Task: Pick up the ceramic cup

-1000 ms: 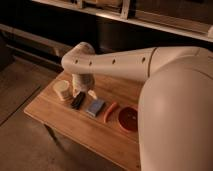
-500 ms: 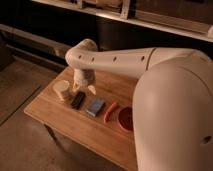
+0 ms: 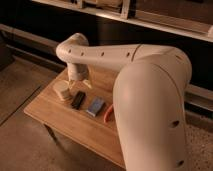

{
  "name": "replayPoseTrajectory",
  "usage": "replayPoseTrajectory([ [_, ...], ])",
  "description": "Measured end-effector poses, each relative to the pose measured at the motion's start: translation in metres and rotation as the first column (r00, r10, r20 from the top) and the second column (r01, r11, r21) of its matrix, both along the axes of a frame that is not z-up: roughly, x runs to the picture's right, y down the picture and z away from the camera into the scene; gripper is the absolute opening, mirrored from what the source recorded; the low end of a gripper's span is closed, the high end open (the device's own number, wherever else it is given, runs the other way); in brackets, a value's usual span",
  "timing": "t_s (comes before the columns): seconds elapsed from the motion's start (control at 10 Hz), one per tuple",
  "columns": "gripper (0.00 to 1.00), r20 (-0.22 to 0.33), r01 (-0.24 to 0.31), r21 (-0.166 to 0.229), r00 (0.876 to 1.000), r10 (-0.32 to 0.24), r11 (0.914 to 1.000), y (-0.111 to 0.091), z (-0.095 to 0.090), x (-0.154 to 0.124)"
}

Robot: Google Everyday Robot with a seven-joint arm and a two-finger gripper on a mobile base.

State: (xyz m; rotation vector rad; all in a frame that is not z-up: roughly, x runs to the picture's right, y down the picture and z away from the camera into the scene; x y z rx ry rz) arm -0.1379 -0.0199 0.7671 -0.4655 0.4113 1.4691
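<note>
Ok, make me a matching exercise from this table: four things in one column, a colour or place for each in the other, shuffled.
Things:
1. ceramic cup
2. flat bar
3. rectangular block
4. curved stick

Descriptions:
A. red-orange, partly hidden by the arm
B. pale cream
C. black, next to the cup
D. blue-grey

Pairs: 1-B, 2-C, 3-D, 4-A.

The end effector hangs over the table, close beside the cup.
</note>
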Motion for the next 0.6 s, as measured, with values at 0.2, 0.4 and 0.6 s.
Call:
replayPoseTrajectory([
  [0.2, 0.65, 0.010, 0.037, -0.010, 0.999, -0.037, 0.9993, -0.005, 0.009, -0.018],
  [0.4, 0.65, 0.025, 0.068, -0.013, 0.997, -0.068, 0.9976, -0.007, 0.014, -0.034],
  [0.6, 0.65, 0.037, 0.092, -0.016, 0.995, -0.091, 0.9957, -0.012, 0.021, -0.042],
])
